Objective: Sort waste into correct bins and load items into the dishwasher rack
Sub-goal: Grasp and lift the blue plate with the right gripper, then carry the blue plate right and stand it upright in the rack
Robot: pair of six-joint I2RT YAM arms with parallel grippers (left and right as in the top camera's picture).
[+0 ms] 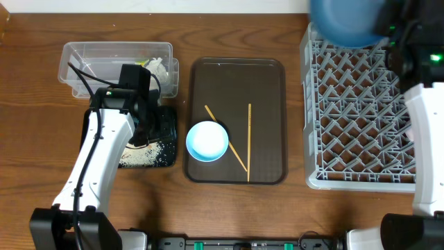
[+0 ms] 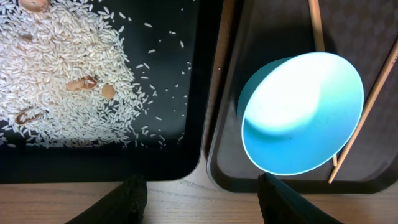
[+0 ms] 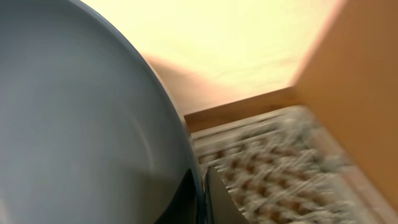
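Dark blue plate (image 1: 345, 19) at upper right, above the rack (image 1: 361, 104) corner | my right gripper (image 3: 203, 198) pinches its rim | step: loading plate; next I'd lower it upright between pegs | left gripper (image 2: 202, 194) spread, empty, by light blue bowl (image 2: 303, 112)

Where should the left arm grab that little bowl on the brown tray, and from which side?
Pinch the small bowl by its left rim, coming straight down, one finger inside, one outside. It sits open side up with the rim exposed, and the chopsticks crowd its right and far sides.
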